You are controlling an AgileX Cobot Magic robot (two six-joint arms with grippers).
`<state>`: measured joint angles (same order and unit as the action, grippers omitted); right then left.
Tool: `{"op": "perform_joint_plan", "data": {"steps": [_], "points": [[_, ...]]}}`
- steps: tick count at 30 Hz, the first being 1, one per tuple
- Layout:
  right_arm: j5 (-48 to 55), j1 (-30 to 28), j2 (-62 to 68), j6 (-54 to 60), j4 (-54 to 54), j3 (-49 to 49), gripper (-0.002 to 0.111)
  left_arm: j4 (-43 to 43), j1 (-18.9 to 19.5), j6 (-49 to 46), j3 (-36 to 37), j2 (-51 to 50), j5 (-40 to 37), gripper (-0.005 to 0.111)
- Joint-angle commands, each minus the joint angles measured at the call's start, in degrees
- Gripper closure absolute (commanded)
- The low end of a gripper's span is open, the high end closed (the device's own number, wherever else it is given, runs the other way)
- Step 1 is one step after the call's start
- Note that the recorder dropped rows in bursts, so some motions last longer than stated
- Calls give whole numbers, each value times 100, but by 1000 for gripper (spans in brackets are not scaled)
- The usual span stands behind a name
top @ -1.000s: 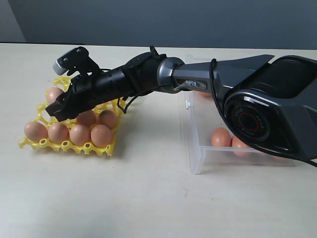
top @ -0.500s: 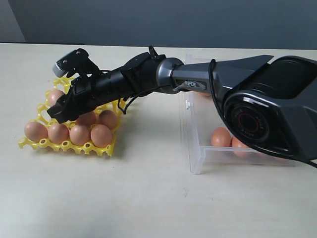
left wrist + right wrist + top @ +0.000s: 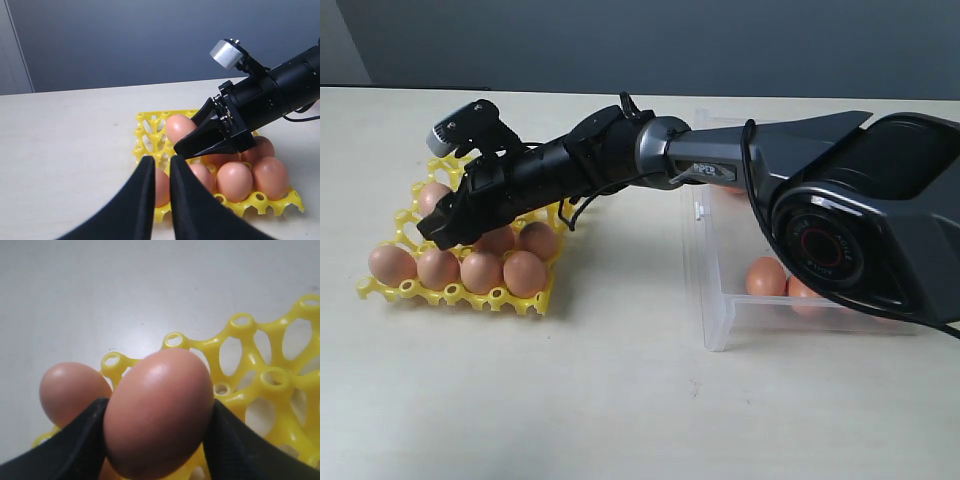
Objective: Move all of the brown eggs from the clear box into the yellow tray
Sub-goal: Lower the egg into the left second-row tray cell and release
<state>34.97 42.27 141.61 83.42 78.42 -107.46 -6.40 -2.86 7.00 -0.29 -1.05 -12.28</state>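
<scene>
My right gripper reaches across to the yellow tray and is shut on a brown egg, holding it just over the tray's left back cups. That egg shows partly behind the black fingers. Several brown eggs sit in the tray's front rows. The clear box on the right holds more eggs, mostly hidden by the arm. My left gripper hovers in front of the tray with its jaws almost together and nothing between them.
The right arm's large grey base covers much of the clear box. Empty yellow cups lie beside the held egg. Bare beige tabletop stretches in front of the tray and the box.
The right gripper with its egg has sunk slightly toward the tray. Nothing else has moved.
</scene>
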Motion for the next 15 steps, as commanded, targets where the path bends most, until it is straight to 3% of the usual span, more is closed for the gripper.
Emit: {"op": "perform_joint_plan", "data": {"steps": [1, 15], "points": [[0, 4, -8, -14, -167, -43, 61, -11, -10, 5, 29, -36, 35, 95], [-265, 4, -8, -261, -568, -43, 59, -11, -10, 5, 29, -36, 35, 95]]}}
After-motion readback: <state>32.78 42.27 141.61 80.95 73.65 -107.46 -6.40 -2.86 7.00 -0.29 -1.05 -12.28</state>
